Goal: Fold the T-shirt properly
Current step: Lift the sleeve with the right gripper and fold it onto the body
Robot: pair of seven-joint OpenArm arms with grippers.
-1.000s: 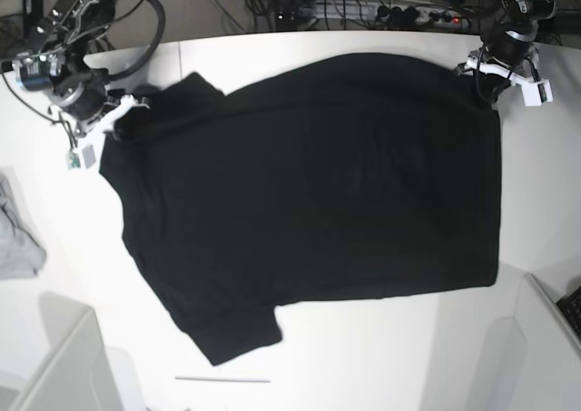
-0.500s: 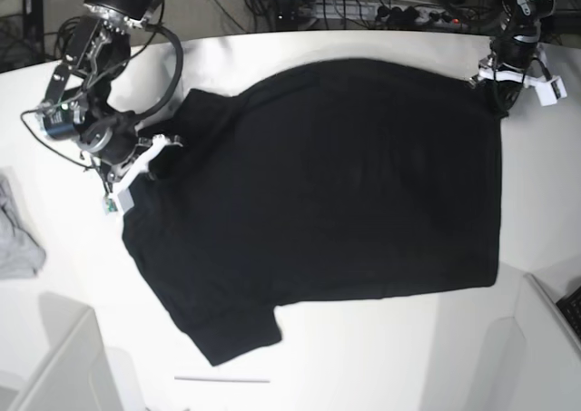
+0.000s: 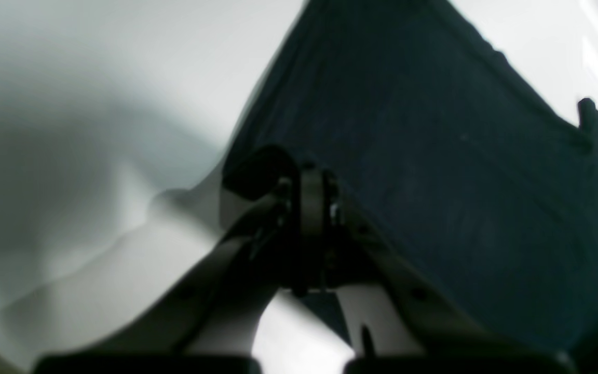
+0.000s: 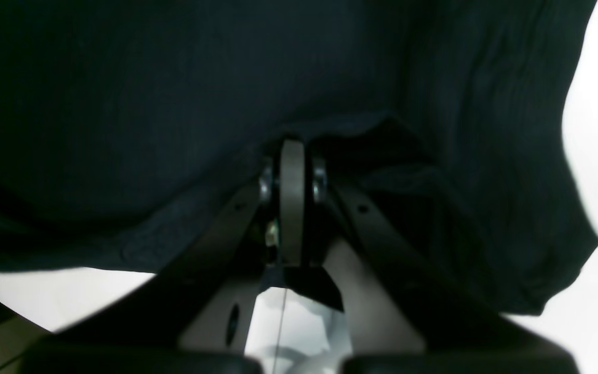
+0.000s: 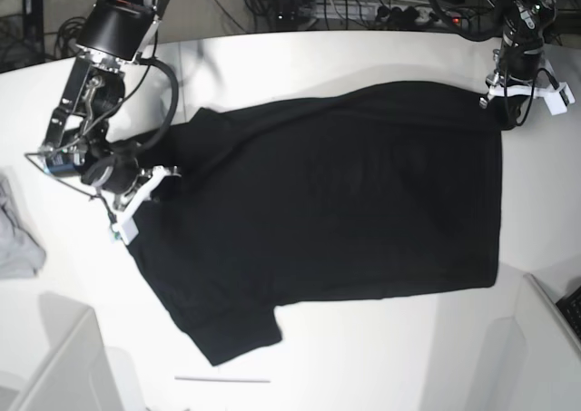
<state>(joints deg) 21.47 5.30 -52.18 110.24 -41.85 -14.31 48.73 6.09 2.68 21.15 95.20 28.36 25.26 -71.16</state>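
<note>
Clearly the fold has only begun. The black T-shirt (image 5: 336, 202) lies mostly flat across the white surface (image 5: 363, 357), its far edge lifted at two corners. The right pincer (image 5: 145, 182) is pressed together on the shoulder end, and the left pincer (image 5: 505, 102) is pinching the hem corner. No fold is laid down yet; judging by this, carrying that edge over and every later fold remain.

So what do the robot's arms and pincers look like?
Both arms are black and chunky, with looping black cables. The right pincer and left pincer have white finger pieces, and close up each shows a narrow upright bar between dark fingers. A small tag hangs beside each.
</note>
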